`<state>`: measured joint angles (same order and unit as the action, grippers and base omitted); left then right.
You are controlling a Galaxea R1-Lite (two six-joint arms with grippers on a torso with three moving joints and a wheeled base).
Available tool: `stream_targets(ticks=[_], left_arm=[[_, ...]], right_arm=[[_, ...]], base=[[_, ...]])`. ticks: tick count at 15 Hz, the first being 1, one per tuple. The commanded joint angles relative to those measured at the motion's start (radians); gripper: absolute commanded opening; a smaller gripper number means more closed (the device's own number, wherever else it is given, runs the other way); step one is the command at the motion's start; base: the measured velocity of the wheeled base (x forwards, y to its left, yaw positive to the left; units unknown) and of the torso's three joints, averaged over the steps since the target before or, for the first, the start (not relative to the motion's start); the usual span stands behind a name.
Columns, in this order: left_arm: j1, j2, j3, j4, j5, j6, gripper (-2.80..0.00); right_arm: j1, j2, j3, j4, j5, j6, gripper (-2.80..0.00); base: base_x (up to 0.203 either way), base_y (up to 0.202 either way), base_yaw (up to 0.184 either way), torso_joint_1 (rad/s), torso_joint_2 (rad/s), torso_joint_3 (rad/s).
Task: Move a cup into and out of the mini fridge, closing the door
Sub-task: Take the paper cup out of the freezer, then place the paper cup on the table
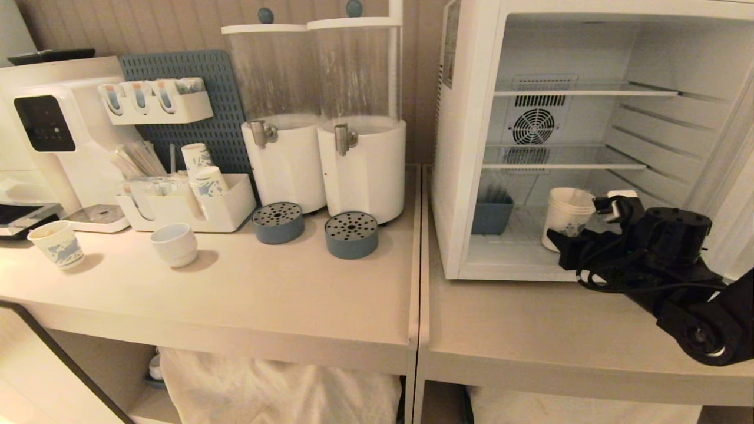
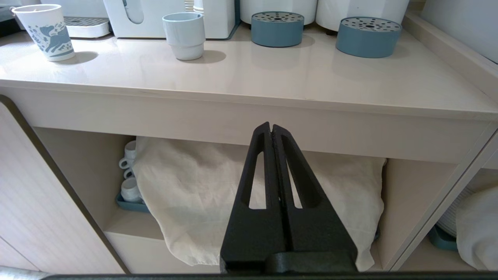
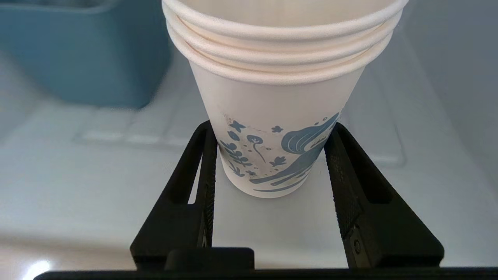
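Note:
The mini fridge [image 1: 465, 147] stands open on the right counter, its door [image 1: 729, 176] swung out at the far right edge. Upright on the fridge's floor is the cup [image 1: 564, 215] [image 3: 280, 116], a tall white paper cup with blue print and several nested rims. My right gripper [image 1: 580, 227] [image 3: 271, 130] reaches into the fridge, one finger on each side of the cup's lower half, both fingertips [image 3: 208, 134] against its wall. In the left wrist view, my left gripper [image 2: 272, 130] hangs shut and empty below the left counter's front edge.
A blue bin [image 1: 492, 215] sits on the fridge floor left of the cup. The left counter holds a short patterned paper cup [image 1: 58, 242], a white mug [image 1: 175, 243], two drink dispensers [image 1: 359, 159] with round blue drip trays [image 1: 351, 234], and a coffee machine [image 1: 53, 129].

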<state>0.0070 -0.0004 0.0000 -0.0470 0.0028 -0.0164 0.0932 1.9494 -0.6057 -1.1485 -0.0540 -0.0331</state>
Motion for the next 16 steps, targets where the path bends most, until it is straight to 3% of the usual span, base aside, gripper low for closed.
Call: stream_targets(ticks=[1, 4, 11, 16], left_arm=[[0.001, 0.000, 0.018, -0.001, 0.000, 0.000, -2.80], [0.001, 0.000, 0.018, -0.001, 0.000, 0.000, -2.80], [0.001, 0.000, 0.018, -0.001, 0.002, -0.002, -2.80], [0.001, 0.000, 0.018, -0.001, 0.000, 0.000, -2.80]], right_arm=[[0.000, -0.124, 0.039, 0.035, 0.034, 0.007, -2.80], [0.000, -0.332, 0.075, 0.160, 0.084, 0.012, -2.80], [0.002, -0.915, 0.135, 0.593, 0.125, 0.012, -2.80], [0.002, -1.431, 0.130, 1.067, 0.127, 0.010, -2.80]], base=[[0.000, 0.000, 0.000, 0.000, 0.00, 0.000], [0.000, 0.000, 0.000, 0.000, 0.00, 0.000], [0.000, 0.000, 0.000, 0.000, 0.00, 0.000], [0.000, 0.000, 0.000, 0.000, 0.00, 0.000]])
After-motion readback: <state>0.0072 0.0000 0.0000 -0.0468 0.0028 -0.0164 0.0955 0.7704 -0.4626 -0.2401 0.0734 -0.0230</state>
